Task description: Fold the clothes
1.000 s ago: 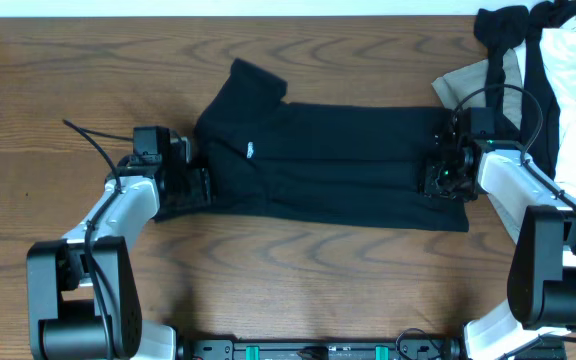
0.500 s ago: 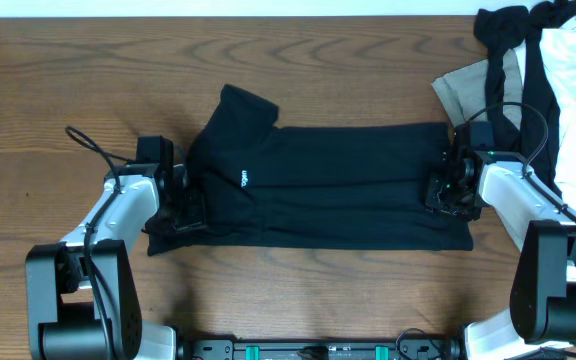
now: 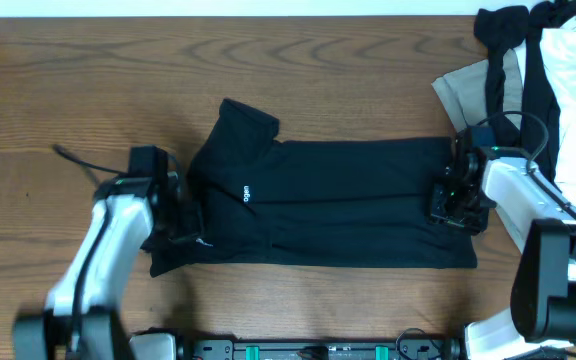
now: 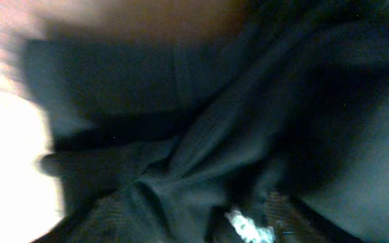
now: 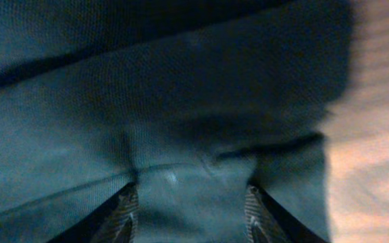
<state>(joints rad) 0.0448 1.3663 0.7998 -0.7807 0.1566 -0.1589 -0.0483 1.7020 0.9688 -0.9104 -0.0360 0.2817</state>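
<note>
Black collared shirt (image 3: 328, 205) lies folded into a long band across the middle of the worktop (image 3: 68, 90), collar end left, white logo (image 3: 247, 193) facing up.

Left claw (image 3: 181, 215) sits at the shirt's collar-side edge; wrist view blurred, grip state cannot tell.

Right claw (image 3: 451, 200) at the hem end, fingers (image 5: 123, 212) spread with fabric lying nearly flat beneath them.

Beige cloth (image 3: 473, 85) and a narrow black garment (image 3: 508, 30) lie at far right.

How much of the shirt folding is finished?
Partly done: the black short-sleeved collared shirt already lies as a long band, sides folded in. In hand: the left pincer sits at its collar end, the right pincer at its hem end. Left: folding it across.
</note>
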